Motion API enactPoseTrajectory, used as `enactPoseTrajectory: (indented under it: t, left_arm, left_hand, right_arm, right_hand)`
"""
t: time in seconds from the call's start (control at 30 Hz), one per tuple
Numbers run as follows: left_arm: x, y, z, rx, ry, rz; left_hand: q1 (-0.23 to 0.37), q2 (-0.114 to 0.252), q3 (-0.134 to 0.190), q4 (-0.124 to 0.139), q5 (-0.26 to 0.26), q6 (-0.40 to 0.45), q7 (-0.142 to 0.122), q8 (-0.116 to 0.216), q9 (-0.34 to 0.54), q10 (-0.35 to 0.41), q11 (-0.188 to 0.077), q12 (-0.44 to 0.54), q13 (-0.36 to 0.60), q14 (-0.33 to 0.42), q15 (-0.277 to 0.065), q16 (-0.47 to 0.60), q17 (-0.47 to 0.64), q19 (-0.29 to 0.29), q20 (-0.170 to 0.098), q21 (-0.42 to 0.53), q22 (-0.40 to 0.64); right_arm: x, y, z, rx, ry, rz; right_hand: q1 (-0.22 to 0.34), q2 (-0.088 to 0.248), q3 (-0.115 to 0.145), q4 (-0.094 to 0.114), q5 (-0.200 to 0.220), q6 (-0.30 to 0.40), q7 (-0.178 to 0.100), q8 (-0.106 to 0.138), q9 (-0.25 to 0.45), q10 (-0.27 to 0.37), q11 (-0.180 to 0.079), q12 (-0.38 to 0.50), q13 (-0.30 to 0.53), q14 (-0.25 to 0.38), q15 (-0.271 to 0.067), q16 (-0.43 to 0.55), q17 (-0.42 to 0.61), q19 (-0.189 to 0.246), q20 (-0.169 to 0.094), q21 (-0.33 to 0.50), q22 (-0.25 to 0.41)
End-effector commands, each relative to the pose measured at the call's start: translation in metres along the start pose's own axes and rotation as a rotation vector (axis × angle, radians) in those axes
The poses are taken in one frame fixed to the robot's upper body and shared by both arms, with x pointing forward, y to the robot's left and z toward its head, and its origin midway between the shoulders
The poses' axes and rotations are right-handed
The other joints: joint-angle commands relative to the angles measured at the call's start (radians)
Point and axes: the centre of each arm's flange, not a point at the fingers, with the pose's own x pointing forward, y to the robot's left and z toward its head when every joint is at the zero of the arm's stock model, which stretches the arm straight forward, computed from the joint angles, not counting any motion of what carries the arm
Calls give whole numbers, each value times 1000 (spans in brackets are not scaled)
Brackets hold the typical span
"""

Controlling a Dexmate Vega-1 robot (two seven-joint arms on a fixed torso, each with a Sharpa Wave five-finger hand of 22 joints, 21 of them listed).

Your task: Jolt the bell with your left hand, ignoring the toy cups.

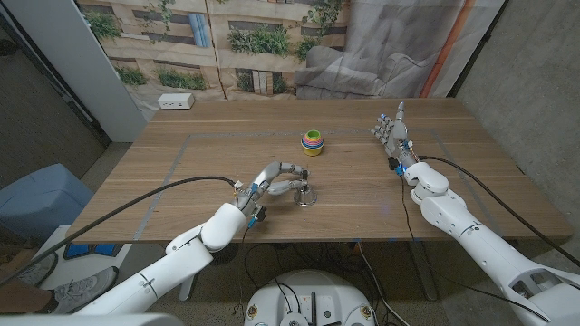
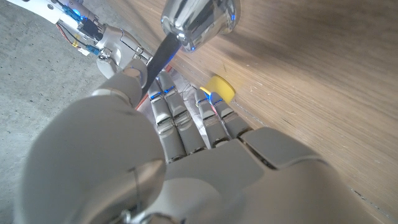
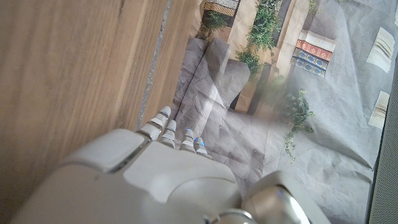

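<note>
One bell [image 1: 305, 196] on the table [image 1: 181, 172], sitting near the front edge just left of centre, and the left hand [image 1: 275, 179] is right on it. From the head view the fingers curl over from the bell's 9 o'clock side, arching toward its top. The left wrist view shows the shiny bell [image 2: 199, 22] close ahead of the hand [image 2: 186, 162], with a dark handle running down between the fingers [image 2: 168, 118]. The hand is around that handle, not yet closed on it, thumb on one side, the rest on the other.

One stack of toy cups [image 1: 312, 142], many colours, nested together, stands at the bell's 12 o'clock, well apart from it. How many cups are in the stack cannot be counted from here. A yellow piece of it [image 2: 221, 88] peeks past the left fingertips in the wrist view.

Over at the table's 3 o'clock side, the right hand [image 1: 392, 132] stands up with its fingers straight and apart, holding nothing. The right wrist view shows its palm [image 3: 155, 180], fingertips [image 3: 163, 115] pointing past the table edge toward a grey cloth backdrop [image 3: 249, 137].

One white box [image 1: 177, 101] sits at the far left corner, about 10 o'clock.
</note>
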Motion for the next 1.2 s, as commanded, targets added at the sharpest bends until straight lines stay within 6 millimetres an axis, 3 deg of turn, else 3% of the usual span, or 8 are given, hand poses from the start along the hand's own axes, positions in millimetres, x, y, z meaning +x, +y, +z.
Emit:
enactPoseTrajectory:
  t: [0.03,0.7,1.2]
  left_arm:
    - [-3,0,1,6,-7,37]
    - [-1,0,4,19,-17,63]
    - [0,13,9,-2,-1,115]
  left_hand:
    - [13,19,-10,0,-3,41,-2,-3,4,44,-6,1,6,21,-130,-1,2,20,-2,2,5]
    - [42,93,-22,-1,-7,130,9,-5,10,149,-13,3,10,47,-148,-9,2,44,-18,-1,5]
    - [58,100,-35,-7,-11,164,13,-4,13,188,-16,3,10,64,-157,-9,4,71,-23,5,5]
  right_arm:
    - [0,0,0,0,0,0]
    - [0,0,0,0,0,0]
    - [0,0,0,0,0,0]
  right_hand:
    - [-2,104,-7,-1,8,-55,-2,5,4,-4,2,6,2,-6,-4,7,2,6,2,5,3]
    - [-2,104,-7,-1,8,-56,-2,5,4,-4,0,5,2,-7,-3,7,2,6,2,5,3]
    - [-2,104,-7,-1,8,-55,-1,5,4,-4,3,5,2,-6,-2,7,2,6,2,5,3]
